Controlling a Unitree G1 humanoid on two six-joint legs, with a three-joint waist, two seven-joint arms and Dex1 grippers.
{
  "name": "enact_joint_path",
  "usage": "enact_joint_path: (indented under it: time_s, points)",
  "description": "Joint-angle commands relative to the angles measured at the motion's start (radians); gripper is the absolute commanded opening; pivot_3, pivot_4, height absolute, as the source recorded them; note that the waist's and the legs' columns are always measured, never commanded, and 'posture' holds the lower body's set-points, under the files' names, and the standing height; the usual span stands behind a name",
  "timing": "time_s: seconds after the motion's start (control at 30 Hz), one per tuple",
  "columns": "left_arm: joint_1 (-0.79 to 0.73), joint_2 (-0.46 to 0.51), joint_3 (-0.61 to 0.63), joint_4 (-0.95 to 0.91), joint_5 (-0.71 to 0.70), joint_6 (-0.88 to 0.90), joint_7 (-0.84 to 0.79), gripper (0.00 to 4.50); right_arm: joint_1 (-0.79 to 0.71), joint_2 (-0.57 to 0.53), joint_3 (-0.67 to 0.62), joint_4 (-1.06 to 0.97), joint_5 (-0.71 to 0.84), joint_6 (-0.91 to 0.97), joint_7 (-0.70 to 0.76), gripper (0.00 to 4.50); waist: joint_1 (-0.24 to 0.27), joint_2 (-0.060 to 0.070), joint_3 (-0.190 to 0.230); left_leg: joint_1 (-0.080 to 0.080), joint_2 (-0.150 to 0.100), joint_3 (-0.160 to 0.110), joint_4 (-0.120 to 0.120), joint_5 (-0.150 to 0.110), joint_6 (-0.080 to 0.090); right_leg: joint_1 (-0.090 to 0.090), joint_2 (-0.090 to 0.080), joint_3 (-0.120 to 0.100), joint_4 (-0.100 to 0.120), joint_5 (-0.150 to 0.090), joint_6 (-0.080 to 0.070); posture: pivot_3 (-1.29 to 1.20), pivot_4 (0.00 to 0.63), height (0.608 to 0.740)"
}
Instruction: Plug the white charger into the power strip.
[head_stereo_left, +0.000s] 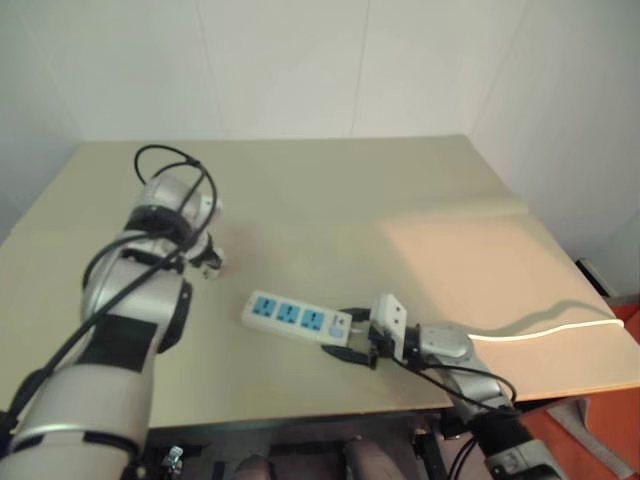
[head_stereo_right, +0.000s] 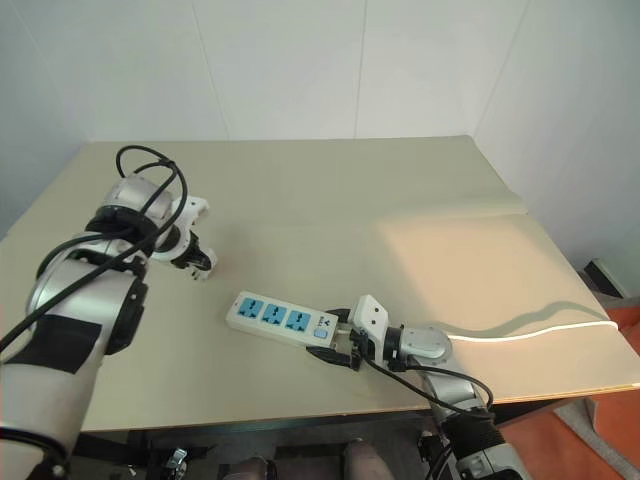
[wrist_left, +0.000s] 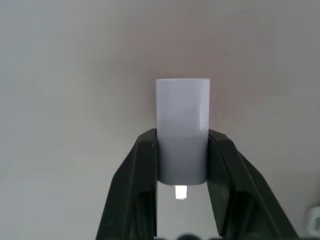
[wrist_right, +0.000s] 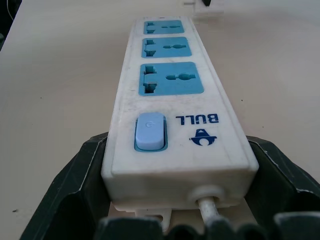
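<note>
Pickup is done: left gripper (wrist_left: 181, 165) is closed on the white charger (wrist_left: 182, 130) over the table (head_stereo_left: 330, 190), right gripper (wrist_right: 175, 200) holds switch end of the power strip (head_stereo_right: 283, 319) w/ both fingers, but charger is well apart from sockets, so plugging remains.

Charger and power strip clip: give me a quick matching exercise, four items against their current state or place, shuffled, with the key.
Column one:
1. white charger
2. power strip
3. left gripper
4. cord

Column two:
A. lies flat on the table, its switch end between the right gripper's fingers
B. runs off toward the table's right edge
C. shut, black fingers pressing from both sides
D. clamped upright-looking between two black fingers, a metal prong showing beneath

Pairs: 1-D, 2-A, 3-C, 4-B
</note>
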Motion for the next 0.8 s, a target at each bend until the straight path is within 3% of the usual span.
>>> enact_joint_path:
  time_s: [0.03,0.1,0.27,0.57,0.8]
  points:
    - [0.032,0.076,0.007,-0.1,0.024,-0.177,-0.005,1.01,0.049,0.013,0.03,0.005,-0.009,0.019,-0.012,3.44,0.001,-0.001,0.0,0.0,0.0,0.0,0.0,0.0,0.0,0.0,0.0,0.0,0.0,0.0,0.001,0.0,0.15,0.74]
    - [0.065,0.101,0.054,-0.142,0.014,-0.274,0.069,1.01,0.057,0.023,0.031,-0.002,-0.005,0.023,-0.022,3.44,0.003,-0.002,-0.001,0.001,0.001,0.0,0.0,0.0,0.0,0.001,0.0,0.0,0.0,-0.002,0.003,0.0,0.15,0.74]
    - [0.098,0.152,0.043,-0.207,0.028,-0.432,-0.026,1.01,0.06,0.027,0.036,-0.009,-0.006,0.031,-0.025,3.44,0.004,-0.005,-0.003,0.001,0.001,0.0,0.0,0.0,0.0,0.001,0.0,0.0,0.0,-0.002,0.003,0.0,0.15,0.74]
    - [0.123,0.322,-0.031,-0.308,0.041,-0.836,-0.523,1.01,0.071,0.026,0.032,-0.027,0.002,0.047,-0.026,3.44,0.001,-0.005,-0.003,0.001,0.002,0.001,0.0,0.0,0.0,0.0,0.001,0.0,0.0,-0.001,-0.001,0.0,0.15,0.74]
    - [0.179,0.425,-0.119,-0.337,0.104,-1.101,-0.696,1.01,0.068,0.023,0.023,-0.037,0.011,0.072,-0.025,3.44,0.002,-0.005,-0.003,0.001,0.002,0.001,0.0,0.0,0.0,0.001,0.001,0.0,0.0,-0.003,0.001,0.0,0.15,0.74]
